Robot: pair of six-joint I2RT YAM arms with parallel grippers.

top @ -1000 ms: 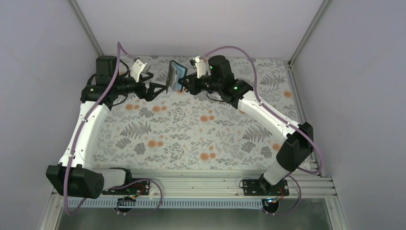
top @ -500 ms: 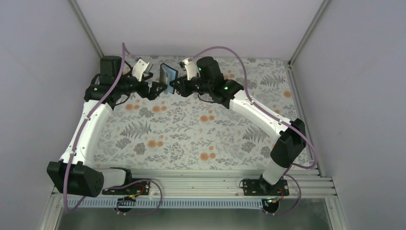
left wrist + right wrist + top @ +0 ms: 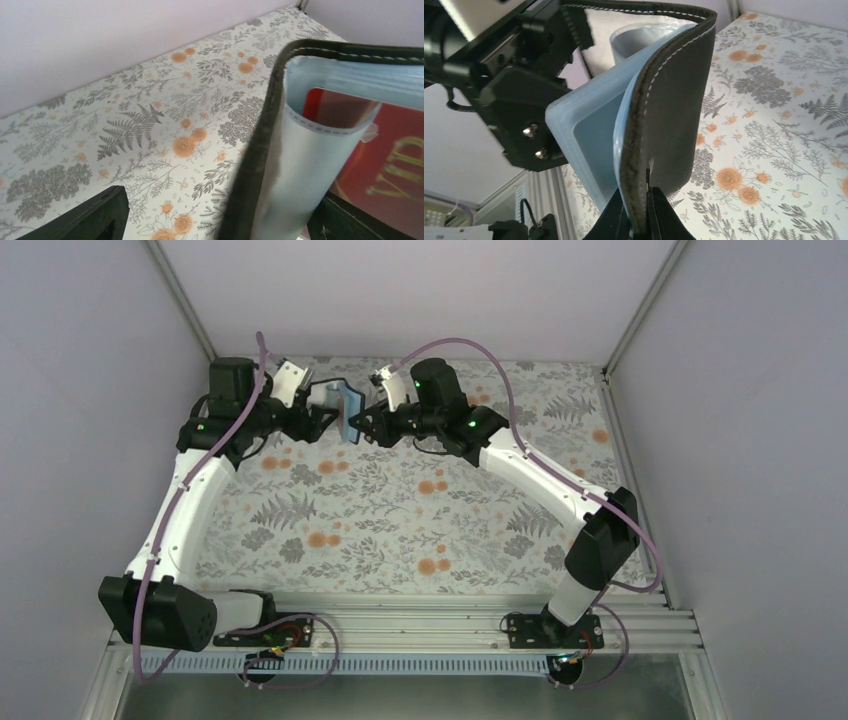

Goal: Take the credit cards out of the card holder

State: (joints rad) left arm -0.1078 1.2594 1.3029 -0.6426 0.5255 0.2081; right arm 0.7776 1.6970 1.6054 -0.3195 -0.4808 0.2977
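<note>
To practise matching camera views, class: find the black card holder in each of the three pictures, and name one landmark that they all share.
Top external: the card holder is small, in the upper middle of the picture.
Left wrist: seen close up on the right side, with its black edge and pale sleeves showing.
Right wrist: at the centre, its black stitched cover facing the camera.
Shared landmark: the floral tablecloth.

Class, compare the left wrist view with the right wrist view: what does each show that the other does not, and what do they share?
Only the left wrist view shows a red card with gold lettering, partly behind a pale plastic sleeve. Only the right wrist view shows the right fingers pinching the black cover of the card holder. Both show the card holder hanging open above the flowered table.
</note>
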